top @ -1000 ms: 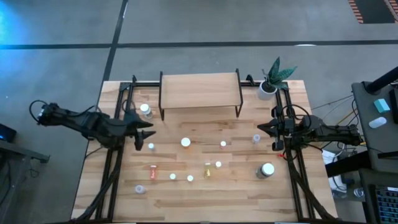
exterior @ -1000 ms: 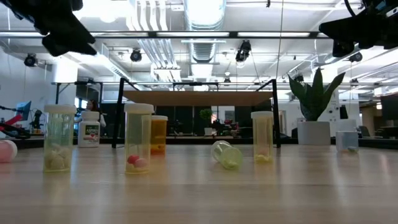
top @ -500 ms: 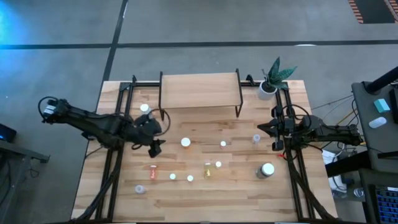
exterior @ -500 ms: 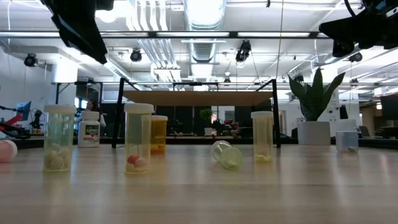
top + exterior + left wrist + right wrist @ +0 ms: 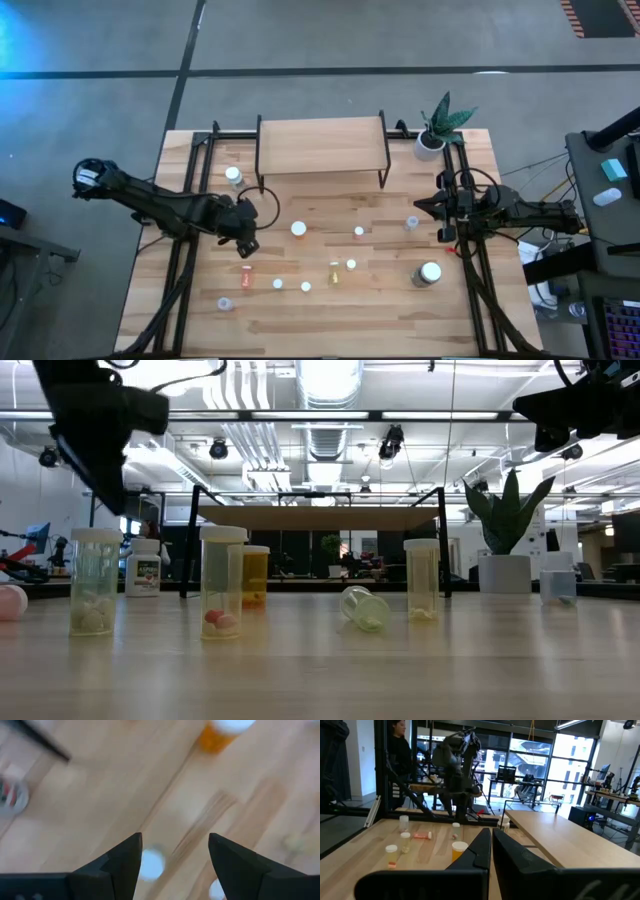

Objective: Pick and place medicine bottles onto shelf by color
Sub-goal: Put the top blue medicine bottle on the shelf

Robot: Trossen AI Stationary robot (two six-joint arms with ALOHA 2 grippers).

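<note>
Several small medicine bottles stand or lie on the table in front of the shelf point(image 5: 322, 145). My left gripper point(image 5: 244, 240) points down, open, above a small white-capped bottle point(image 5: 150, 865). That cap shows between the two fingers in the left wrist view, clear of both. The arm hides this bottle in the high view. An orange bottle with a white cap point(image 5: 298, 229) stands just to the right and also shows in the left wrist view point(image 5: 220, 731). My right gripper point(image 5: 420, 207) waits shut at the right edge, beside a clear bottle point(image 5: 412, 222).
A white bottle point(image 5: 233, 176) stands by the shelf's left leg. A large bottle point(image 5: 431, 272) stands at the near right. Small bottles point(image 5: 306, 286) and a lying orange one point(image 5: 246, 275) sit toward the near edge. A potted plant point(image 5: 432, 140) stands at the far right corner.
My left gripper has barely moved sideways. It has tipped to point down and come lower over the small white-capped bottle, which it now covers in the high view. No bottle has moved.
</note>
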